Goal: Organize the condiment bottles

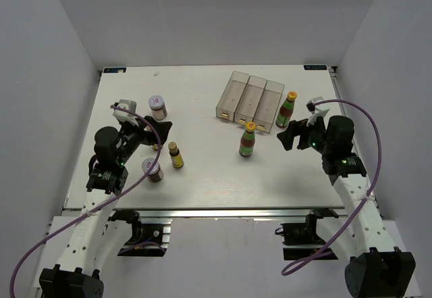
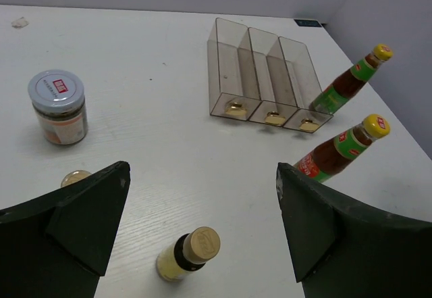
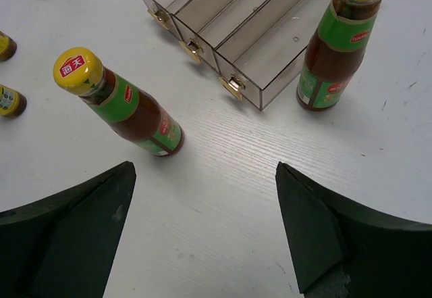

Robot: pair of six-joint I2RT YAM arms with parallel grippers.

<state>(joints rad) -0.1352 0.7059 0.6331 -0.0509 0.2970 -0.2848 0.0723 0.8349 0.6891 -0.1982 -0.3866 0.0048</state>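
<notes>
Two red sauce bottles stand upright: one (image 1: 286, 110) beside the tray's right front corner, one (image 1: 248, 140) in front of the tray. A slim gold-capped bottle (image 1: 175, 155) stands mid-left; the second one (image 2: 75, 178) peeks out behind my left finger. One white-lidded jar (image 1: 157, 107) stands at the back left, the other (image 1: 152, 169) at the front left. My left gripper (image 1: 159, 133) is open and empty above the slim bottle (image 2: 189, 253). My right gripper (image 1: 291, 136) is open and empty, to the right of the front red bottle and just in front of the one beside the tray.
The clear three-compartment tray (image 1: 250, 97) lies at the back, right of centre, its gold handles facing front; no bottle shows in its compartments. It also shows in the left wrist view (image 2: 264, 76) and the right wrist view (image 3: 236, 21). Grey walls enclose the table.
</notes>
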